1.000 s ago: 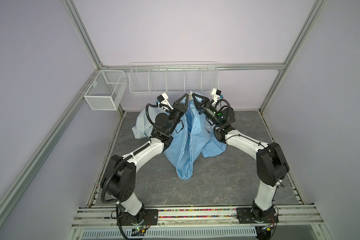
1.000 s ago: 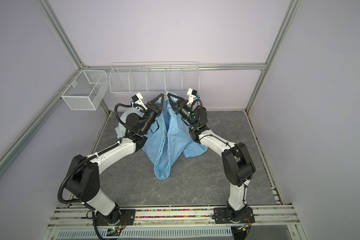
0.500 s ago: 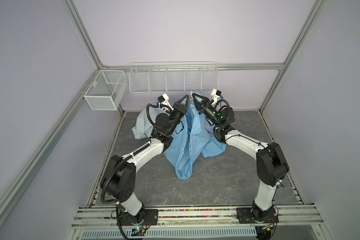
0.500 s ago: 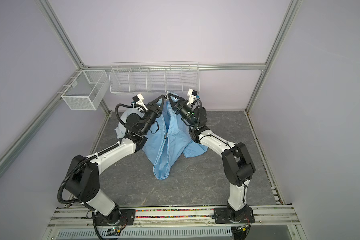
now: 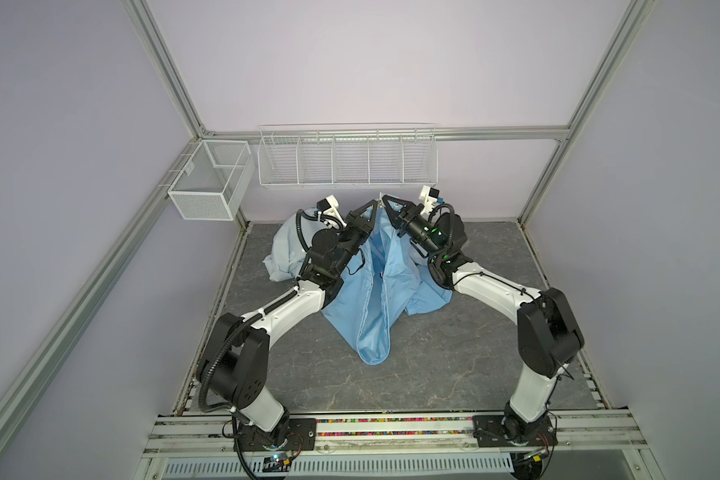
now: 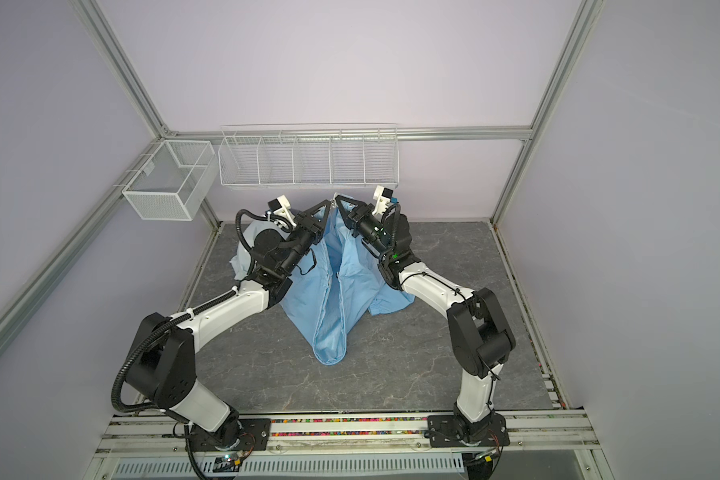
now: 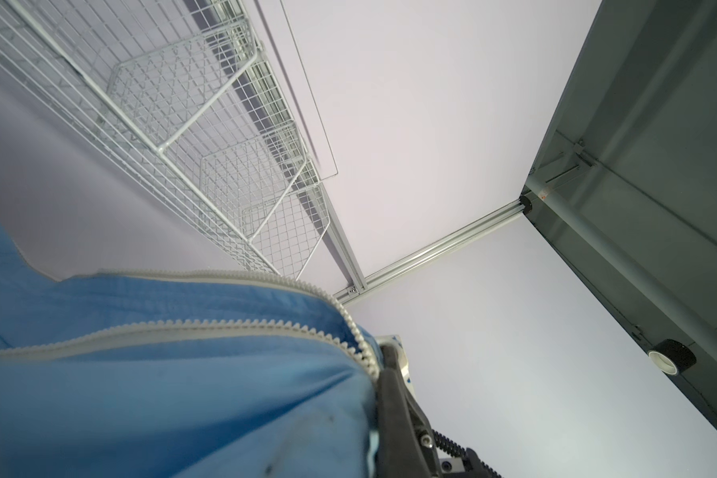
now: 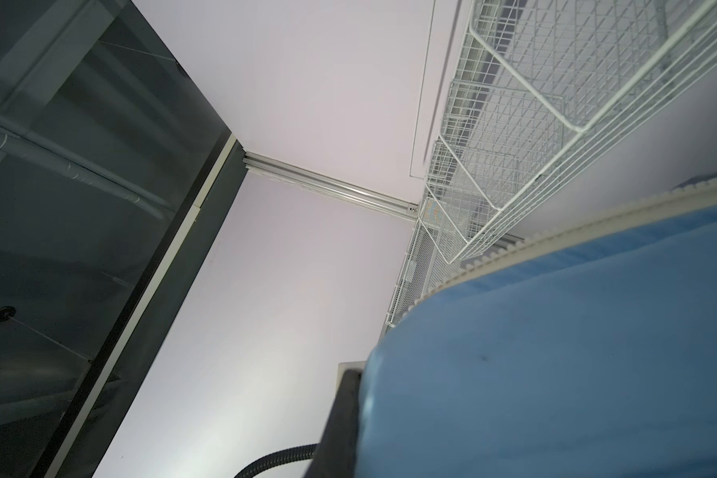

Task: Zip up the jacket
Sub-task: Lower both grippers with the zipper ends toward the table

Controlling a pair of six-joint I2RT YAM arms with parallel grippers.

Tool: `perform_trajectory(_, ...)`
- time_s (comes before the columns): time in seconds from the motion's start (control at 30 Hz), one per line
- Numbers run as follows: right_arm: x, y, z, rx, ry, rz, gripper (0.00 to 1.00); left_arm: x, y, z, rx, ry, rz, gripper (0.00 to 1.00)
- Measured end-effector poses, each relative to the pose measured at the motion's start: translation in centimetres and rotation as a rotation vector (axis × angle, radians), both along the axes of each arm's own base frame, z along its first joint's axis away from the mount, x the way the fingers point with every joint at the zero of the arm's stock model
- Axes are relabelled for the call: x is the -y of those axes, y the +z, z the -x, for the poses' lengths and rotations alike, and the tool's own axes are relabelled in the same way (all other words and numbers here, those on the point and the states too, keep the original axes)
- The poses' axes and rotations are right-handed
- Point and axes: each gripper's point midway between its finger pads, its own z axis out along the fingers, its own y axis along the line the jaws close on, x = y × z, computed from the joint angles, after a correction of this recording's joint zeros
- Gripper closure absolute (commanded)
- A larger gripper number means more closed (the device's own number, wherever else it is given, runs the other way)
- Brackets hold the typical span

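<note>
The light-blue jacket (image 5: 381,299) (image 6: 333,299) hangs like a tent from both grippers, raised close together at the back middle of the table. Its lower end rests on the grey tabletop, and a paler part lies heaped at the back left. My left gripper (image 5: 373,203) (image 6: 327,203) is shut on the jacket's upper edge. My right gripper (image 5: 385,199) (image 6: 337,198) is shut on the edge beside it. In the left wrist view the white zipper (image 7: 266,327) runs across the blue cloth to one dark finger (image 7: 394,397). In the right wrist view, cloth (image 8: 555,372) covers all but one finger (image 8: 344,397).
A white wire rack (image 5: 348,160) hangs on the back wall just above the grippers. A mesh basket (image 5: 208,185) is fixed to the frame at the back left. Aluminium frame posts stand at the back corners. Grey tabletop (image 5: 454,365) lies in front of the jacket.
</note>
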Motion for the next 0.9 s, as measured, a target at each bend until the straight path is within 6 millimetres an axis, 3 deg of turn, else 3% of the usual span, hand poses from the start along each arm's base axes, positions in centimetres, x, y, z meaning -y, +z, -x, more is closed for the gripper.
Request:
perform_trajectory(0.13, 0.0, -1.2, 0.1, -0.048, 0.005, 0.036, 0.92, -0.1, -1.0, 0.1, -0.054, -0.027, -0.003, 1.0)
perform_trajectory(0.2, -0.1, -2.4, 0.1, -0.082, 0.009, 0.061, 0.85, -0.2, -1.9, 0.0, -0.089, -0.035, -0.013, 1.0)
perform_trajectory(0.27, -0.1, -4.0, 0.1, -0.126, 0.013, 0.095, 0.71, -0.2, -2.8, 0.2, -0.126, -0.049, -0.031, 1.0)
perform_trajectory(0.33, 0.0, -6.1, 0.0, -0.185, 0.015, 0.133, 0.49, 0.0, -3.6, 0.6, -0.163, -0.075, -0.054, 1.0)
perform_trajectory(0.4, 0.1, -8.1, 0.2, -0.237, 0.021, 0.167, 0.36, 0.2, -4.1, 1.1, -0.19, -0.097, -0.071, 1.0)
perform_trajectory(0.5, 0.2, -10.2, 0.6, -0.296, 0.048, 0.22, 0.27, 0.2, -4.5, 1.6, -0.226, -0.117, -0.092, 1.0)
perform_trajectory(0.63, 0.8, -11.5, 2.1, -0.337, 0.09, 0.28, 0.13, 0.1, -5.5, 2.0, -0.272, -0.136, -0.12, 1.0)
perform_trajectory(0.7, 1.7, -11.9, 3.0, -0.351, 0.1, 0.299, 0.09, -0.1, -5.9, 2.0, -0.292, -0.141, -0.131, 1.0)
perform_trajectory(0.9, 4.5, -11.6, 4.7, -0.358, 0.099, 0.32, 0.12, -0.6, -6.3, 2.3, -0.319, -0.144, -0.152, 1.0)
